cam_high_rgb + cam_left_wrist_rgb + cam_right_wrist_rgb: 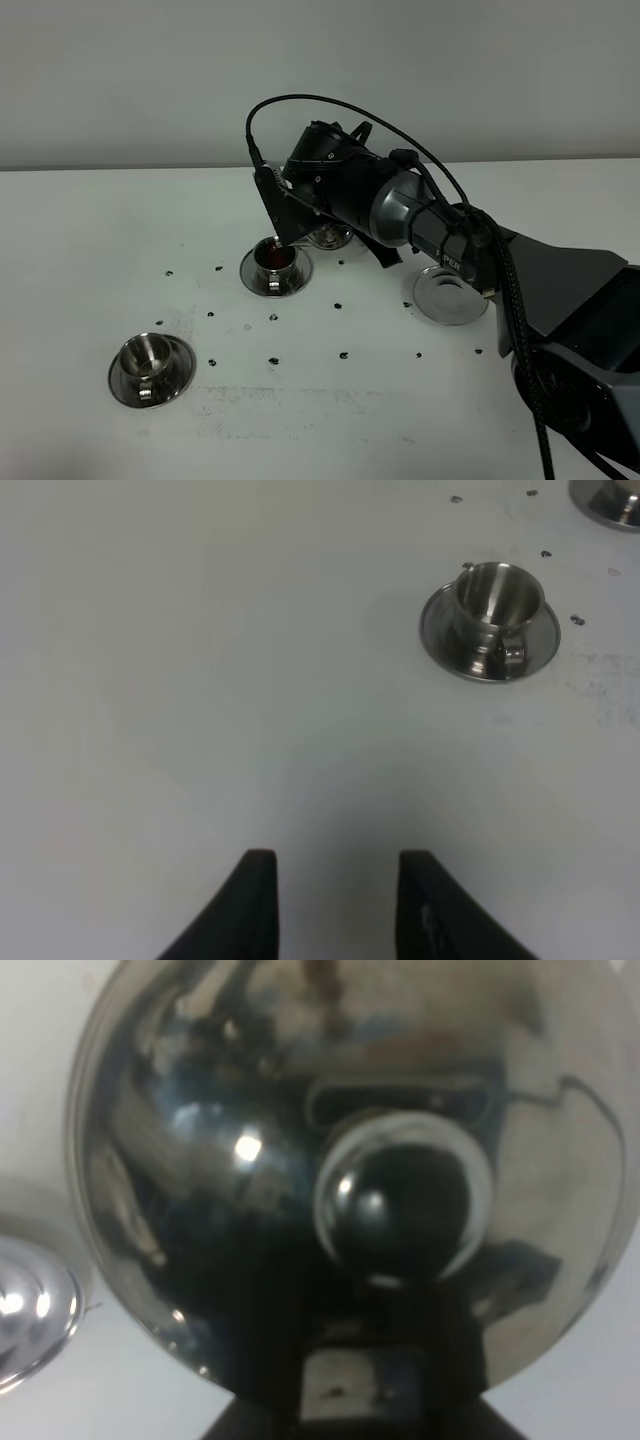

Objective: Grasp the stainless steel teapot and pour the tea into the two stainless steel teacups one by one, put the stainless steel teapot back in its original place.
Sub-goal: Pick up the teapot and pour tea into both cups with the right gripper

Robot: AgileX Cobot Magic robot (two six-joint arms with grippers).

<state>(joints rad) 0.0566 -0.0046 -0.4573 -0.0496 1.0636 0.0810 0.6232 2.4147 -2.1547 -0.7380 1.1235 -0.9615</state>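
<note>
My right gripper (pixel 300 215) reaches across the middle and is shut on the stainless steel teapot (pixel 330 237), tilted over the far teacup (pixel 275 262). The arm hides most of the pot and its handle. That cup stands on its saucer and holds dark reddish-brown tea (pixel 272 256). In the right wrist view the teapot (pixel 300 1160) fills the frame, lid knob (pixel 400 1200) facing the camera. The near-left teacup (pixel 150 365) (pixel 497 595) is empty on its saucer. The teapot's bare saucer (pixel 450 295) lies to the right. My left gripper (pixel 338 865) hovers open over bare table.
Small dark specks (pixel 275 355) dot the white table (pixel 90 230) between the cups and saucer. A shiny steel rim (pixel 30 1310) shows beside the pot in the right wrist view. The other cup's saucer edge (pixel 610 500) shows in a corner of the left wrist view.
</note>
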